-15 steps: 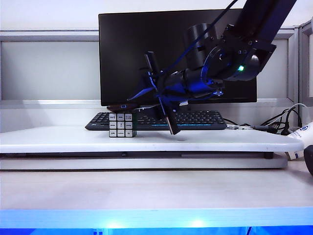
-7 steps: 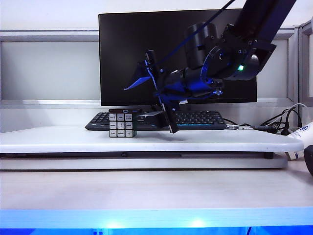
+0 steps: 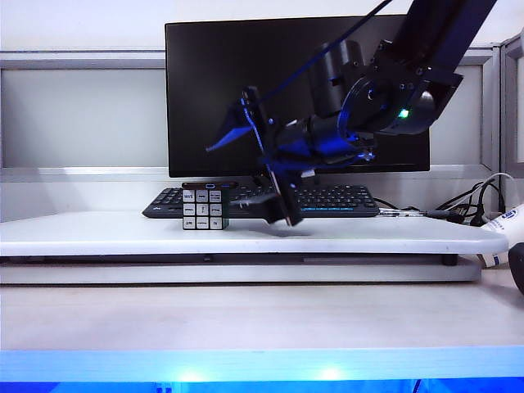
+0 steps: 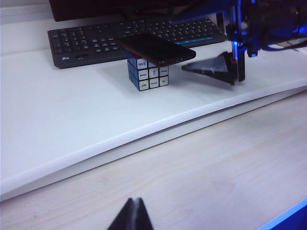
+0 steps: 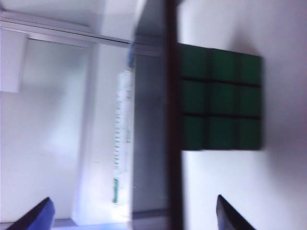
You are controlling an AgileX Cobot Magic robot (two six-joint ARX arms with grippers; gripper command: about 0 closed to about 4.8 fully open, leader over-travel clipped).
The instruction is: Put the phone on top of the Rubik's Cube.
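Note:
The phone (image 4: 156,48), a thin black slab, lies on top of the Rubik's Cube (image 4: 147,75) and overhangs it toward the right arm. In the exterior view the phone (image 3: 210,185) sits on the cube (image 3: 205,209), which stands on the white board in front of the keyboard. My right gripper (image 3: 258,168) is open wide, with one finger above and one below the phone's overhanging end and no grip on it. The right wrist view shows the phone (image 5: 173,115) edge-on beside the cube's green face (image 5: 220,103), between the parted jaws of my right gripper (image 5: 134,215). My left gripper (image 4: 132,218) is shut over the wooden desk, far from both.
A black keyboard (image 3: 327,199) and a dark monitor (image 3: 221,90) stand behind the cube. The raised white board (image 3: 123,233) ends in a front edge above the wooden desk (image 3: 246,315). Cables (image 3: 471,205) and a white object (image 3: 506,229) lie at the right.
The right gripper's jaws have spread wide and let go of the phone. The phone has settled from a tilted hold onto the cube's top. The left arm has not moved.

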